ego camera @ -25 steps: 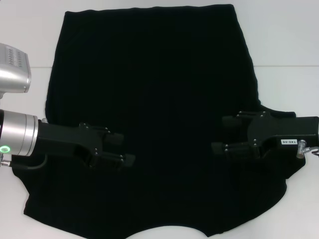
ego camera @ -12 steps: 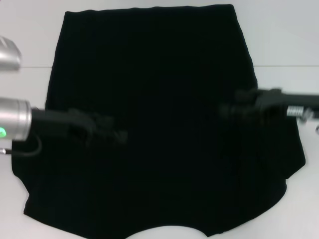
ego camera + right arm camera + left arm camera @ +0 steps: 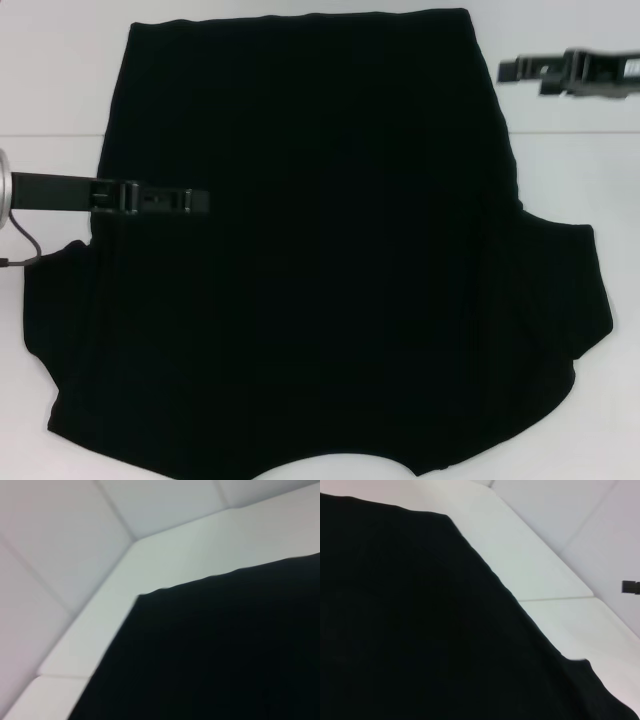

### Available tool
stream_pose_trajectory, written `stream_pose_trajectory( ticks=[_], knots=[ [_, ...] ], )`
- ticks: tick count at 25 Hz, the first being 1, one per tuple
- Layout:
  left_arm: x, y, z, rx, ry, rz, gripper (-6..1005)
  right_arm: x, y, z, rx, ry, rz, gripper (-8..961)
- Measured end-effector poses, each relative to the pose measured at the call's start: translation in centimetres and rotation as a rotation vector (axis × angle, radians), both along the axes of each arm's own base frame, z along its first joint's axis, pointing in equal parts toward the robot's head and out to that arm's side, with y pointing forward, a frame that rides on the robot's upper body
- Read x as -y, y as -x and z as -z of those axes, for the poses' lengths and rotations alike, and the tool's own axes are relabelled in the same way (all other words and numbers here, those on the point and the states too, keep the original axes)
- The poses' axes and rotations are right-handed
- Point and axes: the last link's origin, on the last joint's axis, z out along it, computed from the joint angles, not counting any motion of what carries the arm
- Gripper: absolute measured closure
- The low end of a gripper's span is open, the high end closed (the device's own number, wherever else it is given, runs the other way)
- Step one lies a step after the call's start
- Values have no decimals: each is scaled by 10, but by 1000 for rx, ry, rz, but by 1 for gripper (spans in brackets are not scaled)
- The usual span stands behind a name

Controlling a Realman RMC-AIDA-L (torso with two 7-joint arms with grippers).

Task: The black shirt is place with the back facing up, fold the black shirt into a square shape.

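Observation:
The black shirt lies spread flat on the white table and fills most of the head view, plain side up with no print showing. Its straight hem is at the far side and its curved neck edge at the near edge. My left gripper reaches in from the left, seen edge-on, over the shirt's left part at mid height. My right gripper hovers at the far right, just outside the shirt's far right corner and over bare table. The shirt also fills the left wrist view, and its corner shows in the right wrist view.
White table surrounds the shirt on the left, right and far sides. A seam in the table runs across at the right. The right gripper shows as a small dark tip far off in the left wrist view.
Both grippers have left the shirt's near half. The left moved toward the far left, the right to the far right beyond the shirt. Both turned edge-on. The shirt lies as before.

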Motion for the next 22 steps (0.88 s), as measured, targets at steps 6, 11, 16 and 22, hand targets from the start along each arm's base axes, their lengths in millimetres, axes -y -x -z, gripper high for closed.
stream_pose_trajectory(
  ticks=[6,11,16,22],
  knots=[
    [-1,22,-7,20,-60,-175,249,-28,6,-15,68,-18,98,37],
    [4,44,-8,-10,-70,-294,249,-37,21,-18,109,-32,95,37],
    [7,60,-6,-31,-100,-347,248,-38,31,-8,127,-7,73,37],
    [7,79,-10,-73,-175,-418,248,-33,38,4,133,53,46,37]
  ],
)
